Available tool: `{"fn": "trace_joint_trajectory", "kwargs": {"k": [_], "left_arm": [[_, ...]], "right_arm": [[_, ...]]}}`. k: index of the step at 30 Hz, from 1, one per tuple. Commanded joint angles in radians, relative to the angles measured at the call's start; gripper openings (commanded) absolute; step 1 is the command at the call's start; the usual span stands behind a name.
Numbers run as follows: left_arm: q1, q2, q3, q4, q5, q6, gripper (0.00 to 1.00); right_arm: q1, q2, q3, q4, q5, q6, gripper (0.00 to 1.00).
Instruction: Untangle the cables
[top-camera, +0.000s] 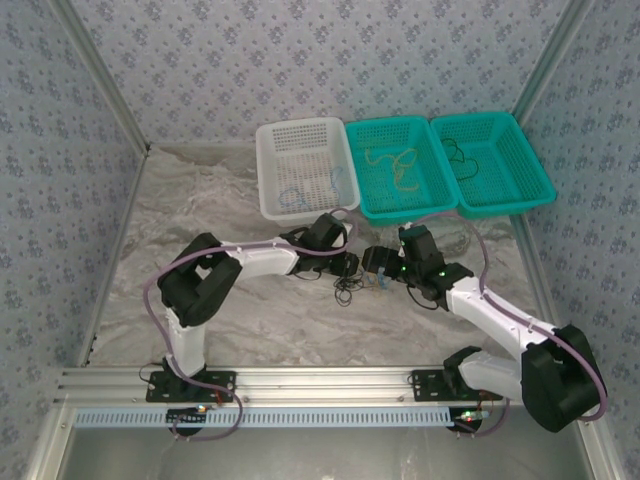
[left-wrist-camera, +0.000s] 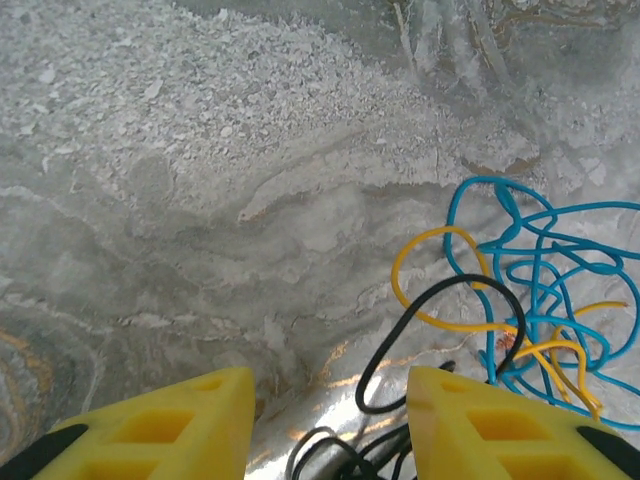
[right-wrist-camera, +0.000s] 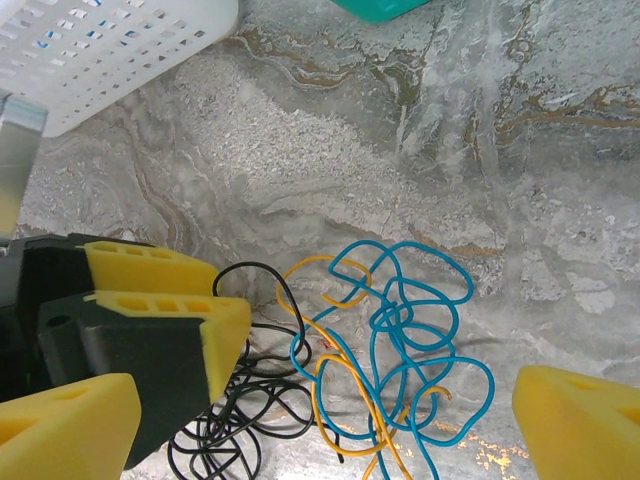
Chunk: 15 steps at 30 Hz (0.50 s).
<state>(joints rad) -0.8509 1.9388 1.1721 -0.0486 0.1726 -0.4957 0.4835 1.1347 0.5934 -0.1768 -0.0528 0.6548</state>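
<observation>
Black, blue and yellow cables (right-wrist-camera: 385, 340) lie tangled on the table (right-wrist-camera: 330, 150) between the grippers. The left gripper (left-wrist-camera: 330, 425) stands half-narrowed, black strands between its fingers; the right gripper (right-wrist-camera: 320, 425) gapes wide over the tangle.

right gripper (right-wrist-camera: 328, 400): fingers spread wide, either side of the tangle | blue cable (right-wrist-camera: 395, 318) and yellow cable (right-wrist-camera: 318, 392): looped through each other, centre | black cable (right-wrist-camera: 235, 420): coiled left of them, one loop crossing the yellow | left gripper (right-wrist-camera: 232, 300): far left, yellow fingers narrowly apart beside that loop | white basket (right-wrist-camera: 110, 50): top left | green basket (right-wrist-camera: 385, 8): top edge | marbled table (right-wrist-camera: 500, 150)
</observation>
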Motion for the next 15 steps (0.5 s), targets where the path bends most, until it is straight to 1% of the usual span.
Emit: {"fn": "trace_joint_trajectory", "kwargs": {"k": [1,3,12,15], "left_arm": [[0.006,0.027,0.039,0.034,0.022,-0.001,0.43],[0.008,0.039,0.046,0.048,0.027,-0.007,0.41],[0.012,0.048,0.044,0.088,0.044,-0.040,0.18],[0.013,0.043,0.041,0.089,0.044,-0.039,0.15]], "right_arm": [[0.008,-0.015,-0.007,-0.007,-0.005,0.000,0.98],[0.008,-0.013,-0.007,-0.007,-0.007,-0.001,0.98],[0.010,-0.010,-0.008,-0.005,-0.007,-0.001,0.98],[0.012,-0.009,-0.011,-0.003,-0.007,-0.001,0.98]]}}
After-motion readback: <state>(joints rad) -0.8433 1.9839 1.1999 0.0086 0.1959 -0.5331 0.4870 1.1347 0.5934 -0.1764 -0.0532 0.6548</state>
